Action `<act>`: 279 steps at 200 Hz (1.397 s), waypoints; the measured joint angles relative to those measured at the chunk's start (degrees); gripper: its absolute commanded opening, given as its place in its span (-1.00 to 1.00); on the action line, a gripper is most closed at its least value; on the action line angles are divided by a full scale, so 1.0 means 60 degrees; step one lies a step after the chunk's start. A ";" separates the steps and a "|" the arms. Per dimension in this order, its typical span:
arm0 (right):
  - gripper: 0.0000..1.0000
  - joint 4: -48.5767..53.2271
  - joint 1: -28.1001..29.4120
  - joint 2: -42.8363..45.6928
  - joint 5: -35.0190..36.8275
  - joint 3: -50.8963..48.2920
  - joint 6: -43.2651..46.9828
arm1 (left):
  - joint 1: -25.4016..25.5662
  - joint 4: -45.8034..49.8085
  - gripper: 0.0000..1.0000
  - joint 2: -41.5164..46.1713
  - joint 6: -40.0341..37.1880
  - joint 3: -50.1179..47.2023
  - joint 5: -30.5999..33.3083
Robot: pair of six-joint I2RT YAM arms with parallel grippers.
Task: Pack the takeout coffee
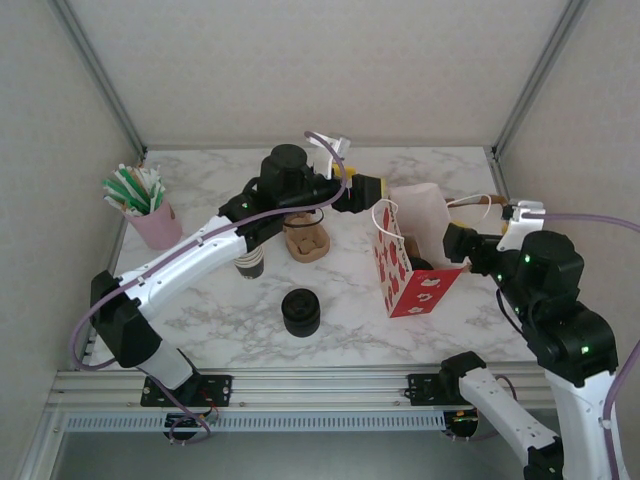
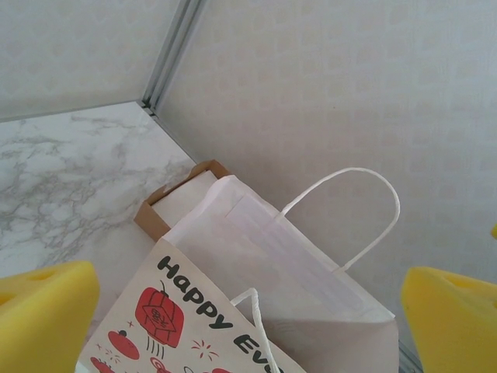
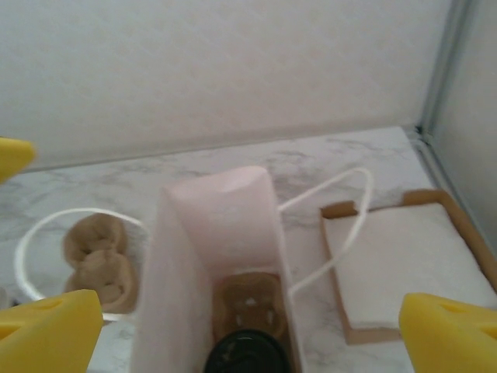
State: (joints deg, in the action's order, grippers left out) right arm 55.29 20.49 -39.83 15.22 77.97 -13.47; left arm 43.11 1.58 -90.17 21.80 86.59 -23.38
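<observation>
**Task status.** I judge packing essentially complete. The takeout coffee, a small paper cup showing its round black plastic lid [image 3: 248, 356], sits at the bottom of the white paper carrier bag with red print [image 1: 403, 268]. The cup's body is hidden. It rests against a brown moulded cardboard cup holder [image 3: 247, 307] inside the bag. The bag stands upright on the marble-patterned counter [image 1: 200, 320]. What is left, in my judgement, is to draw both arms clear.

**Arm pose.** The left arm stretches across the counter. Its left end effector [image 1: 366, 190] sits near the bag's handle, yellow pads spread wide, released and empty. The right end effector [image 3: 248, 330] hovers over the bag mouth, angled mostly sideways, also released and grasping nothing.
</observation>
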 measured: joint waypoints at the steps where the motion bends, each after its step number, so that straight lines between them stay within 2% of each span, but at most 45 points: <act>1: 0.92 0.0033 0.0000 -0.0026 0.0055 0.0018 -0.0022 | 0.0000 0.0000 0.99 0.0000 0.0000 0.0000 0.0004; 38: 0.70 0.1184 0.0000 -0.0634 0.1537 0.0605 -0.0674 | 0.0000 -0.0131 0.99 0.0240 0.0004 -0.0386 0.0044; 57: 0.47 0.1803 0.0000 -0.0947 0.2233 0.1067 -0.1060 | 0.0000 -0.0244 0.99 0.0612 0.0007 -0.0885 0.0157; 80: 0.31 0.2433 -0.0022 -0.1319 0.2951 0.1552 -0.1519 | 0.0000 -0.0433 0.99 0.1078 0.0073 -0.1457 0.0361; 108: 0.12 0.3016 -0.0226 -0.1759 0.3359 0.1668 -0.2007 | 0.0000 -0.0543 0.95 0.1570 0.0149 -0.2058 0.0586; 131: 0.02 0.3078 -0.0871 -0.1825 0.3297 0.1249 -0.2295 | 0.0000 -0.0576 0.92 0.1792 0.0262 -0.2481 0.0761; 171: 0.03 0.2692 -0.2765 -0.1636 0.1825 -0.0175 -0.2452 | 0.0000 -0.0568 0.85 0.1971 0.0433 -0.3147 0.0980; 199: 0.07 0.2091 -0.4554 -0.1450 0.0066 -0.1592 -0.2441 | 0.0000 -0.0503 0.77 0.1967 0.0568 -0.3275 0.1016; 234: 0.09 0.1177 -0.6539 -0.1453 -0.2324 -0.3053 -0.2401 | 0.0000 -0.0517 0.58 0.1912 0.0729 -0.3330 0.1013; 255: 0.11 0.0550 -0.7213 -0.1632 -0.3555 -0.3756 -0.2404 | 0.0000 -0.0557 0.52 0.1738 0.0867 -0.3355 0.1005; 279: 0.12 -0.0127 -0.7373 -0.2014 -0.4561 -0.4302 -0.2426 | 0.0000 -0.0583 0.48 0.1428 0.0940 -0.3362 0.0998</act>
State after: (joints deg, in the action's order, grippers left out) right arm 54.52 -23.75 -51.92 -12.14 52.16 -28.03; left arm 43.11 -1.91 -81.60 27.44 66.41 -17.39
